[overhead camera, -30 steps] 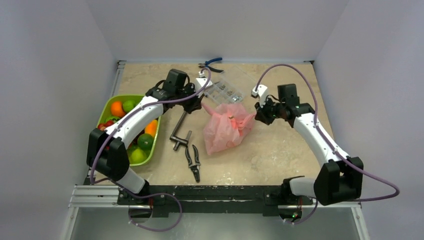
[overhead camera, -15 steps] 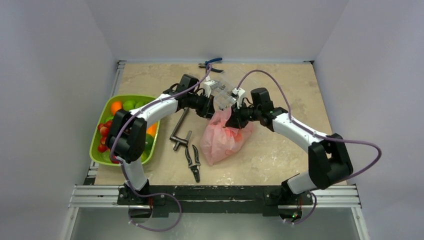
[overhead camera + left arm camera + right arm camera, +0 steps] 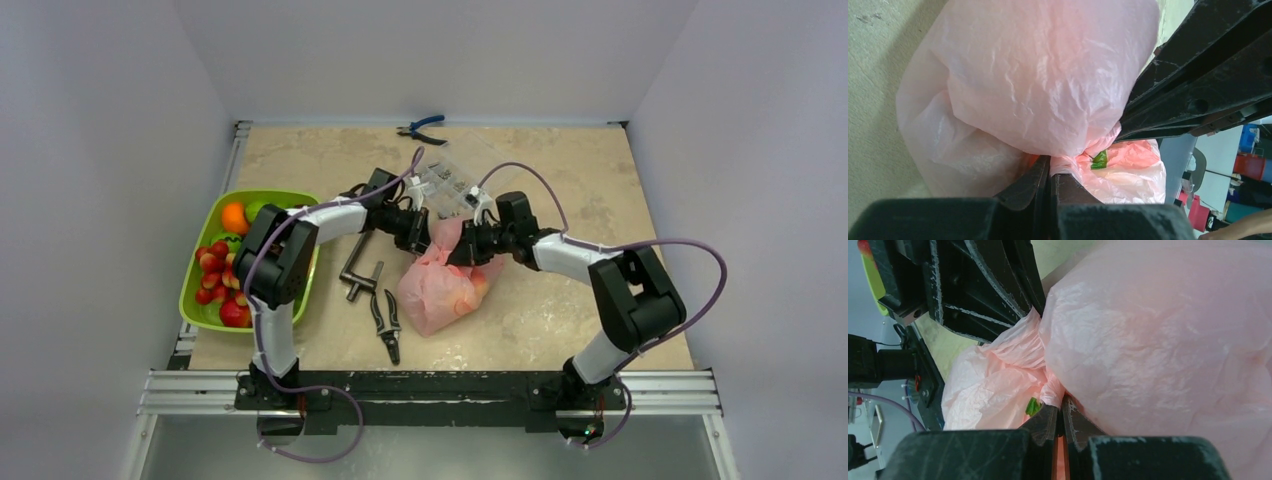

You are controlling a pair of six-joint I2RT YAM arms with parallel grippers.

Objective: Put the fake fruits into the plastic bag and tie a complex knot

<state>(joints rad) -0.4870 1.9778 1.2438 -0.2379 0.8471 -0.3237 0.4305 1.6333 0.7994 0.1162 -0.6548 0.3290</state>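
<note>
The pink plastic bag (image 3: 435,295) lies mid-table with fake fruits showing dimly through its film, one with a green leaf (image 3: 1099,160). My left gripper (image 3: 424,232) (image 3: 1049,160) is shut on a pinch of the bag's film at its top. My right gripper (image 3: 463,247) (image 3: 1062,404) faces it closely, also shut on the film. Between them the film is bunched into a twist (image 3: 1050,390); whether it is a knot I cannot tell. More fake fruits (image 3: 215,268), red and orange, sit in the lime-green tray (image 3: 196,315) on the left.
Black pliers (image 3: 387,322) and a dark metal clamp (image 3: 358,265) lie just left of the bag. A clear parts box (image 3: 452,180) stands behind the grippers, and blue-handled pliers (image 3: 421,127) lie at the far edge.
Both grippers have swung inward from the bag's two sides and now meet over its top. The bag's mouth has been gathered together, and the bag has shifted slightly left.
</note>
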